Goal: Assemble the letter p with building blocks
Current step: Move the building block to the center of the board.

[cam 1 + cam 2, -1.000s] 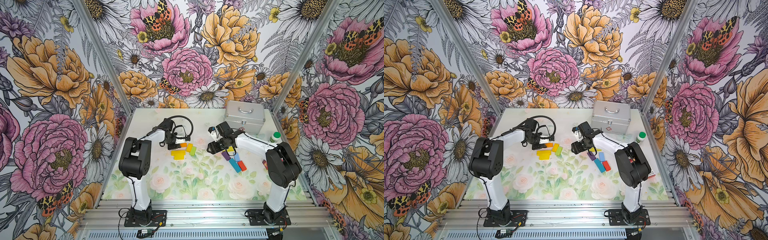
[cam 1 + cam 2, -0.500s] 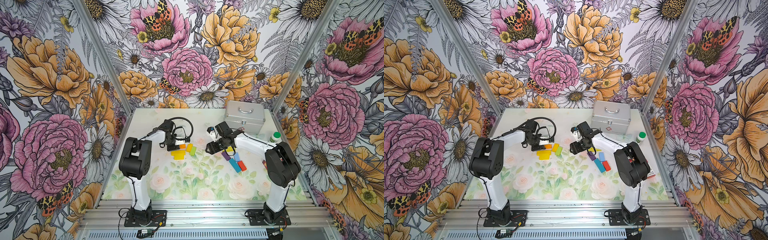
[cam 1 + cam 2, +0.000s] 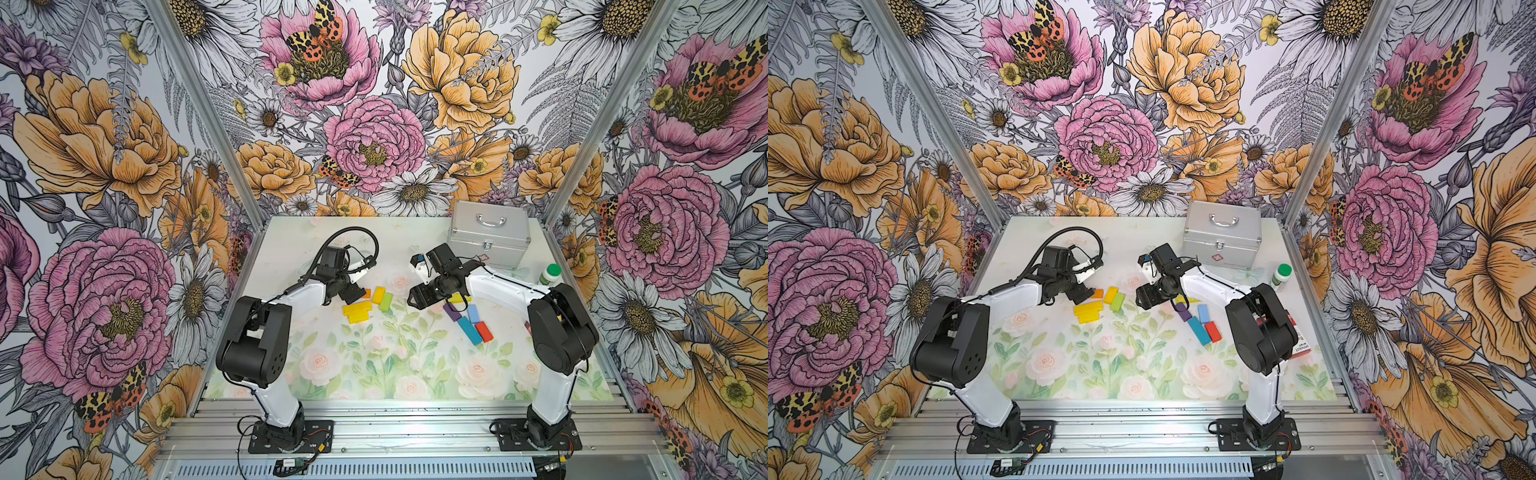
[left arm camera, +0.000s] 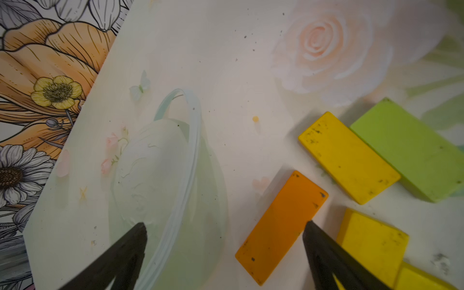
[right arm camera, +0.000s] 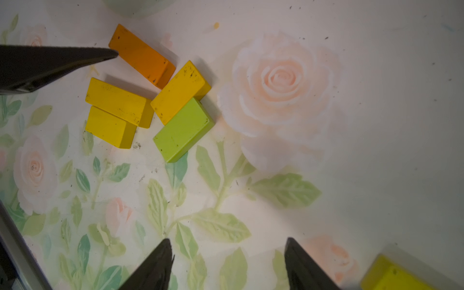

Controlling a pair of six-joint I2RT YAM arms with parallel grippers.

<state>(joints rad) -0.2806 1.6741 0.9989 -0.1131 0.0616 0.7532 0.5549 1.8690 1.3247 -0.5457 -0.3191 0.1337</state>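
The orange block (image 4: 281, 226) looked light, rigid and smooth, best pinched across its long sides. Beside it the left hand (image 4: 224, 224) gaped empty; the right hand (image 5: 228, 240) was open and empty too.

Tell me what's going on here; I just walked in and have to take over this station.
Two arms are assembling a letter P from blocks. The left gripper is open beside the orange block, which lies flat on the table next to a yellow block and a green block. The right gripper is open and empty above the table. A purple block, a blue block and a red block lie in a separate group. No P shows yet.
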